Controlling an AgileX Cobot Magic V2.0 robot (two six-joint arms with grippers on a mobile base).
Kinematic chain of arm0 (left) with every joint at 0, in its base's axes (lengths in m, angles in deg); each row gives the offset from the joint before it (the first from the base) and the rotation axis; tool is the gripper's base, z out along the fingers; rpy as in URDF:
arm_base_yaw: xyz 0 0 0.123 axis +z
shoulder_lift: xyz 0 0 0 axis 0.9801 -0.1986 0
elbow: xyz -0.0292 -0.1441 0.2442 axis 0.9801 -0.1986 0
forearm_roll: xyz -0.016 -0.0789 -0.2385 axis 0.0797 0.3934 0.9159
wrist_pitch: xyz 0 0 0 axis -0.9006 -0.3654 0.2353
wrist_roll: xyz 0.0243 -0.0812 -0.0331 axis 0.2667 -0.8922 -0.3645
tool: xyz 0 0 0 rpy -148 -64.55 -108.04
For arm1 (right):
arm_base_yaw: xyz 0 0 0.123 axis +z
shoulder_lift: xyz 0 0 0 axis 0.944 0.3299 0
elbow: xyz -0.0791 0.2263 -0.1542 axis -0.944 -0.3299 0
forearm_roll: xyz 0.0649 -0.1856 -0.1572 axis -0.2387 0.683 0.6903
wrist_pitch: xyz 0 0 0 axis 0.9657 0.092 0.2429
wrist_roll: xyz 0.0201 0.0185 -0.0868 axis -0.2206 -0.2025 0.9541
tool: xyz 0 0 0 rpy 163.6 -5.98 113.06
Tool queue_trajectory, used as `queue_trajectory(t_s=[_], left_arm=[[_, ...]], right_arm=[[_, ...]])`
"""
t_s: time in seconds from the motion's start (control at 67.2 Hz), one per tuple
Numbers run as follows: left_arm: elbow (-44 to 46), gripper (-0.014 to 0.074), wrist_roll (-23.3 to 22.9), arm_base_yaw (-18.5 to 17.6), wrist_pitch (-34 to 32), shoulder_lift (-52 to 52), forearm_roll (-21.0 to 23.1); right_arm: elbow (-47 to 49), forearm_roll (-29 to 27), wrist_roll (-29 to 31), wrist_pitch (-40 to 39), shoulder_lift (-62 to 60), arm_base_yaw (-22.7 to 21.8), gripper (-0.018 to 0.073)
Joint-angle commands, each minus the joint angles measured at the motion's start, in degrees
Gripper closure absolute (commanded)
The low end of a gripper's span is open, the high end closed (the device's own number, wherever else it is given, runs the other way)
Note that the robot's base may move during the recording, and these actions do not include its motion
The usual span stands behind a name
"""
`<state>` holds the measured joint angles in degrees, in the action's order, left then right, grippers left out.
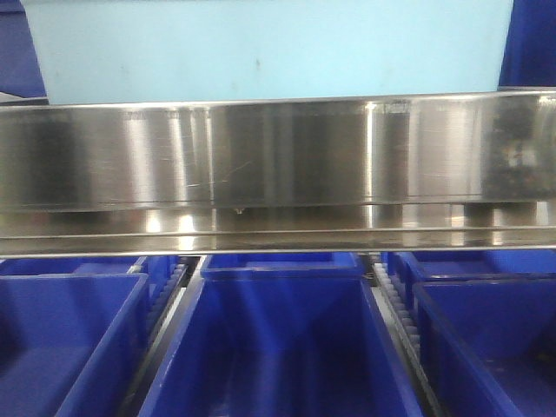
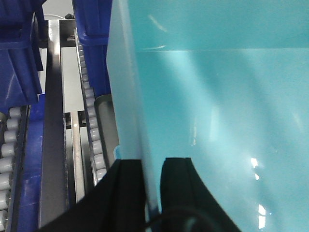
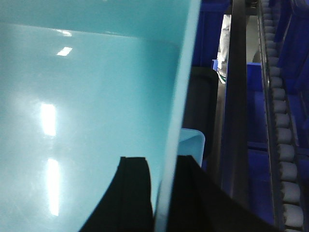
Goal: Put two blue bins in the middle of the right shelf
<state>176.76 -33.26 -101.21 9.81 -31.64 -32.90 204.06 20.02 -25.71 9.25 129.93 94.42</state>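
A light blue bin (image 1: pixel 261 43) fills the top of the front view, above a steel shelf rail (image 1: pixel 278 156). My left gripper (image 2: pixel 150 166) is shut on the bin's left wall (image 2: pixel 130 96), one finger outside and one inside. My right gripper (image 3: pixel 161 166) is shut on the bin's right wall (image 3: pixel 181 96) in the same way. The bin's pale inside (image 2: pixel 222 121) fills most of both wrist views (image 3: pixel 87 106). Neither gripper shows in the front view.
Dark blue bins (image 1: pixel 278 347) stand in rows on the shelf level below the rail. Roller tracks (image 2: pixel 91 125) and steel bars (image 3: pixel 236 121) run beside the held bin, with more dark blue bins (image 2: pixel 19 53) to either side.
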Motion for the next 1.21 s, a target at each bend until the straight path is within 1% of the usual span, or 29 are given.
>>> queue_trajectory(t_s=[0.0, 0.849, 1.057, 1.117, 1.191], left_arm=[[0.64, 0.0707, 0.88, 0.11, -2.67, 0.88, 1.41], [0.64, 0.0707, 0.88, 0.11, -2.67, 0.88, 1.41], [0.64, 0.0707, 0.88, 0.11, -2.91, 0.88, 1.41], [0.64, 0.0707, 0.88, 0.11, -4.36, 0.88, 1.54], [0.64, 0.0707, 0.88, 0.11, -4.24, 0.88, 1.94]], right_arm=[[0.56, 0.93, 1.19, -1.98, -0.38, -0.09, 0.0711], [0.56, 0.93, 1.19, -1.98, -0.38, -0.09, 0.0711], [0.56, 0.38, 1.19, -4.45, -0.38, -0.09, 0.0711], [0.56, 0.27, 1.19, -4.33, -0.38, -0.09, 0.0711], [0.33, 0.42, 1.19, -2.67, -0.38, -0.09, 0.0711]])
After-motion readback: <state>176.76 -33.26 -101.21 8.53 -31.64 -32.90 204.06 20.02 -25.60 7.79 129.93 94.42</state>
